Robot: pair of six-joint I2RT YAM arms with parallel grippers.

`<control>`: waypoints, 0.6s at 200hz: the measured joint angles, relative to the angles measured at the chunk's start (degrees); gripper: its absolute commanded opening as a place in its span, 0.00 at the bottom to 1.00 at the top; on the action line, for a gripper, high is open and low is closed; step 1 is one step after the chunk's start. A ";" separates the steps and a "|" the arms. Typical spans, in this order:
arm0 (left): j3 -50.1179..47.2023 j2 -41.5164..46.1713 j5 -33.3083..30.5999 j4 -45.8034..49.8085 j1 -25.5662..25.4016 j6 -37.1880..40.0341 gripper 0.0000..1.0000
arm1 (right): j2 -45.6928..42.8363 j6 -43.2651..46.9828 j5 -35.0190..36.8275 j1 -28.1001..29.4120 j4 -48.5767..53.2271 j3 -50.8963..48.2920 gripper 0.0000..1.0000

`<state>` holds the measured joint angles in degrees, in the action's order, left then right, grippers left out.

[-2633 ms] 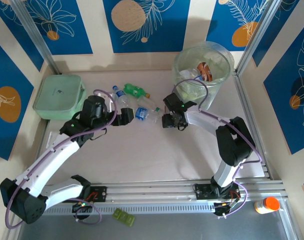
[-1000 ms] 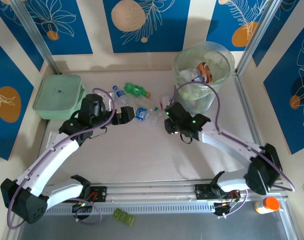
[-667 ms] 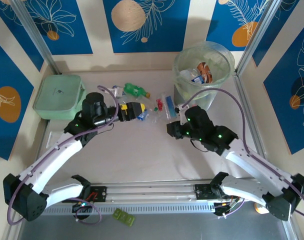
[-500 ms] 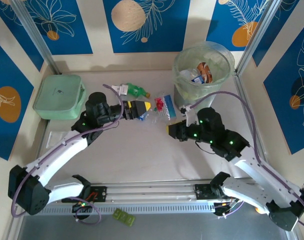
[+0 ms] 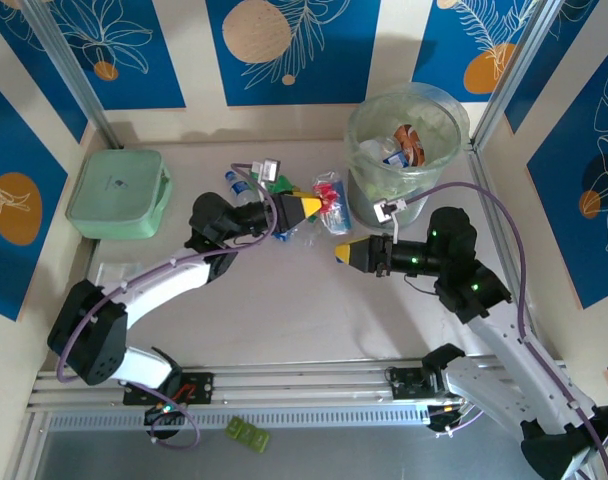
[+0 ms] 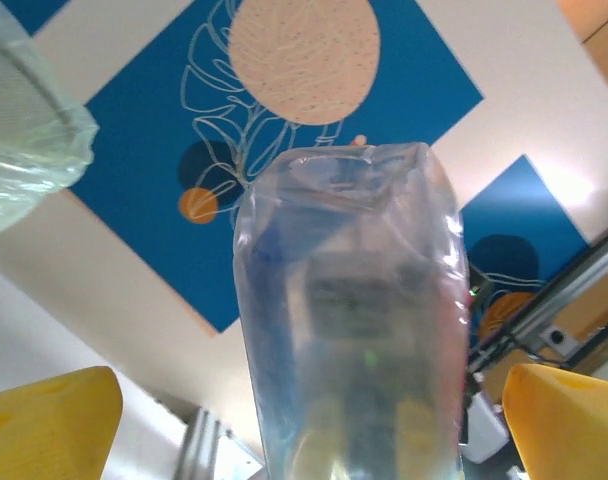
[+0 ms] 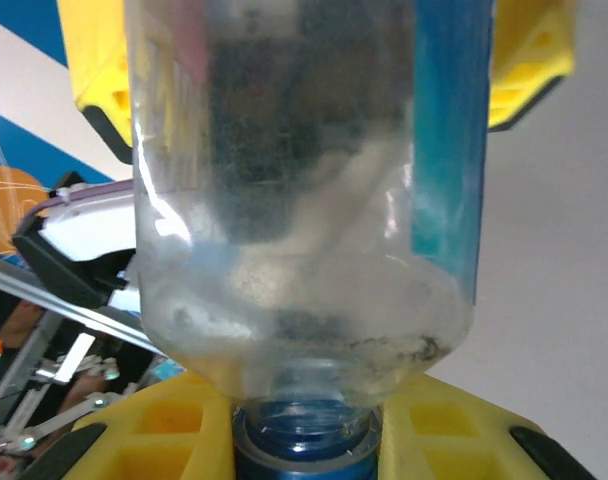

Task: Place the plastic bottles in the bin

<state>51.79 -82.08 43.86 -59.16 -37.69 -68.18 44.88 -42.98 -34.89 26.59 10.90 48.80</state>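
change: my right gripper [image 5: 346, 251] clamps a plastic bottle [image 5: 332, 215] by its neck, now lifted just left of the bin [image 5: 356, 140] | my left gripper [image 5: 306, 207] has moved in, fingers apart around its base | left grip likely next

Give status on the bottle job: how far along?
Partway. Done: several bottles lie in the bin. In hand: the right gripper is shut on the neck of a clear bottle, with the open left gripper straddling it. Left: a green bottle and at least one blue-capped bottle on the table.
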 measured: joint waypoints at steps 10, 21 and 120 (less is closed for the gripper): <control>0.00 -0.28 0.04 -0.52 -0.72 -0.24 0.94 | 0.00 -1.07 -0.90 0.00 -1.46 -0.59 0.16; 0.00 -0.26 0.00 -0.55 -1.40 0.02 0.92 | 0.00 -2.58 -1.66 0.00 -3.28 -1.46 0.16; 0.17 1.40 -0.87 4.33 -3.34 6.23 0.50 | -0.20 -4.81 -3.02 -0.48 -6.23 -3.98 0.28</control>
<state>51.96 -80.68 42.98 -54.83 -41.04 -61.95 44.69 -47.79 -37.91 26.11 4.67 44.82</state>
